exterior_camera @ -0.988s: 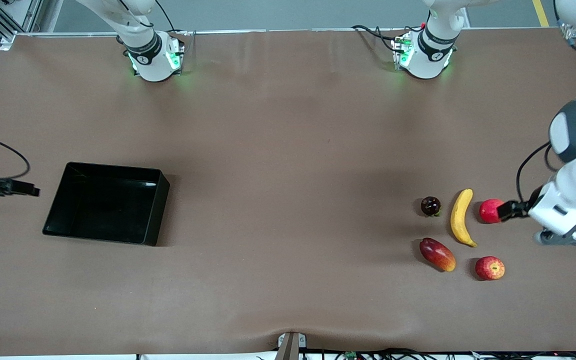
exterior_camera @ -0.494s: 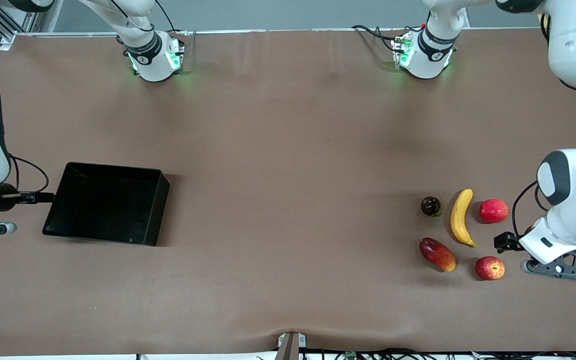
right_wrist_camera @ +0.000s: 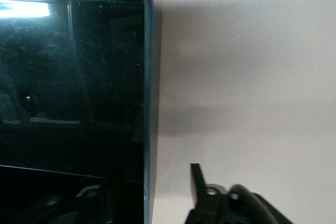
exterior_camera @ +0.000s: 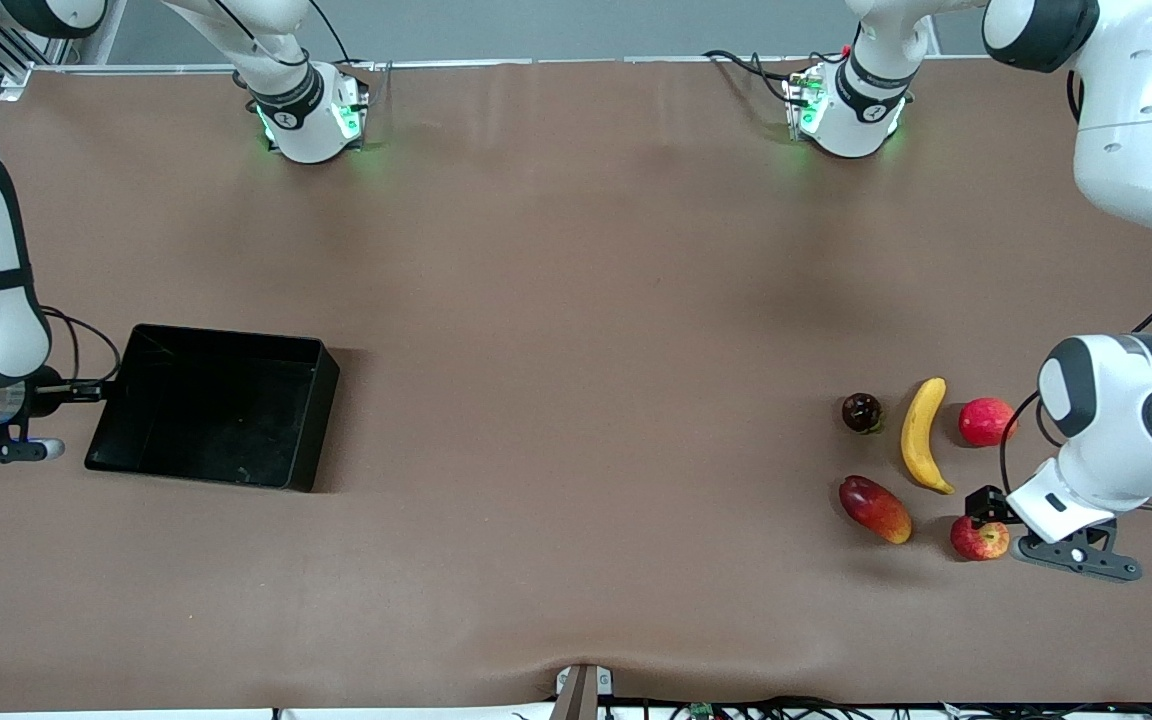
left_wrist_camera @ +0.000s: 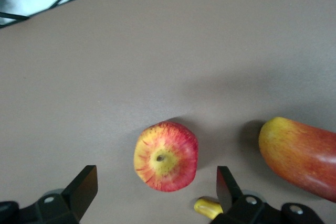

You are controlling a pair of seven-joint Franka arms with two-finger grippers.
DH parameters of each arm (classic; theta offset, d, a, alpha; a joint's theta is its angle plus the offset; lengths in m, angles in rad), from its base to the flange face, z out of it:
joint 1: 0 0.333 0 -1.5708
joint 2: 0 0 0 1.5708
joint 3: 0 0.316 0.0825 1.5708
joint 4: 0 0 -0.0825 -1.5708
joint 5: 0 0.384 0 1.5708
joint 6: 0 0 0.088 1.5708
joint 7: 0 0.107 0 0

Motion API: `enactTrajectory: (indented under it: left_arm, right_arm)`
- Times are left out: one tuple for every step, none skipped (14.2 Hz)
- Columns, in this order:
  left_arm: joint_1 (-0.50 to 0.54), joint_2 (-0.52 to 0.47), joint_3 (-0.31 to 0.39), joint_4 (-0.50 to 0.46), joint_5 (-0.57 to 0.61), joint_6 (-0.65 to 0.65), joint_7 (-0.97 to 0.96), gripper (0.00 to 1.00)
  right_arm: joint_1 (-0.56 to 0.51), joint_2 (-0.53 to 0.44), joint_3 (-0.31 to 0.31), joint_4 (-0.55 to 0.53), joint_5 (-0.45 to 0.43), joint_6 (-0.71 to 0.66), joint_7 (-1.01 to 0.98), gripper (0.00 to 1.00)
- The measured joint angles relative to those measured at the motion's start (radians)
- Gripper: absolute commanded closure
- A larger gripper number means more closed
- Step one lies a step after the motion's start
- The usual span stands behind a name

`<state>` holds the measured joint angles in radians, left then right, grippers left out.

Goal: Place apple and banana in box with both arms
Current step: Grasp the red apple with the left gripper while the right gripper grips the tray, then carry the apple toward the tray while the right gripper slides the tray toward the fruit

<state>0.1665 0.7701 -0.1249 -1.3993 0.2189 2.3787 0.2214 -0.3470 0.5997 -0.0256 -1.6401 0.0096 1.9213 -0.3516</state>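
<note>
The apple (exterior_camera: 980, 537), red with yellow streaks, lies at the left arm's end of the table, nearest the front camera. My left gripper (exterior_camera: 988, 503) is open over it. In the left wrist view the apple (left_wrist_camera: 166, 156) sits between the spread fingers of the gripper (left_wrist_camera: 156, 174), untouched. The banana (exterior_camera: 921, 435) lies just farther from the camera; its tip (left_wrist_camera: 207, 208) shows. The black box (exterior_camera: 308, 430) stands at the right arm's end. My right gripper (exterior_camera: 86, 392) is open at the box's end wall (right_wrist_camera: 148, 103), with one finger (right_wrist_camera: 196, 182) outside it.
A red-and-yellow mango (exterior_camera: 874, 508) lies beside the apple, also in the left wrist view (left_wrist_camera: 302, 150). A pinkish-red round fruit (exterior_camera: 986, 421) and a dark round fruit (exterior_camera: 862, 412) flank the banana. Brown table cloth spans between fruits and box.
My left gripper has moved from the pinkish-red fruit toward the front camera, to over the apple. My right gripper has moved in to the box's end wall.
</note>
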Motion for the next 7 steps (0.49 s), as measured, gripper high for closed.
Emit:
enactTrajectory:
  left_arm:
    - [0.001,0.014,0.0,0.001,0.0,0.006,0.0,0.0]
    - [0.002,0.025,0.0,0.001,0.0,0.01,0.0,0.0]
    - [0.002,0.035,0.0,0.001,0.0,0.011,0.0,0.0]
    - [0.002,0.043,0.0,0.002,0.0,0.012,0.0,0.0]
    - [0.003,0.051,0.0,0.002,0.0,0.013,0.0,0.0]
    - [0.004,0.057,0.001,0.003,0.0,0.015,0.0,0.0]
    - [0.007,0.062,0.001,0.003,0.0,0.02,0.0,0.0]
  right_arm:
    - [-0.002,0.0,0.0,-0.004,0.0,0.003,-0.002,1.0]
    - [-0.002,0.0,0.0,-0.005,0.0,0.003,-0.003,1.0]
    - [-0.002,0.0,0.002,-0.005,0.004,0.002,-0.003,1.0]
    - [-0.002,0.0,0.006,-0.004,0.005,-0.003,-0.004,1.0]
    - [-0.002,0.0,0.01,-0.002,0.008,-0.012,-0.004,1.0]
    - [-0.002,-0.001,0.015,0.001,0.011,-0.036,-0.015,1.0]
    - [-0.002,-0.002,0.021,0.008,0.029,-0.067,-0.027,1.0]
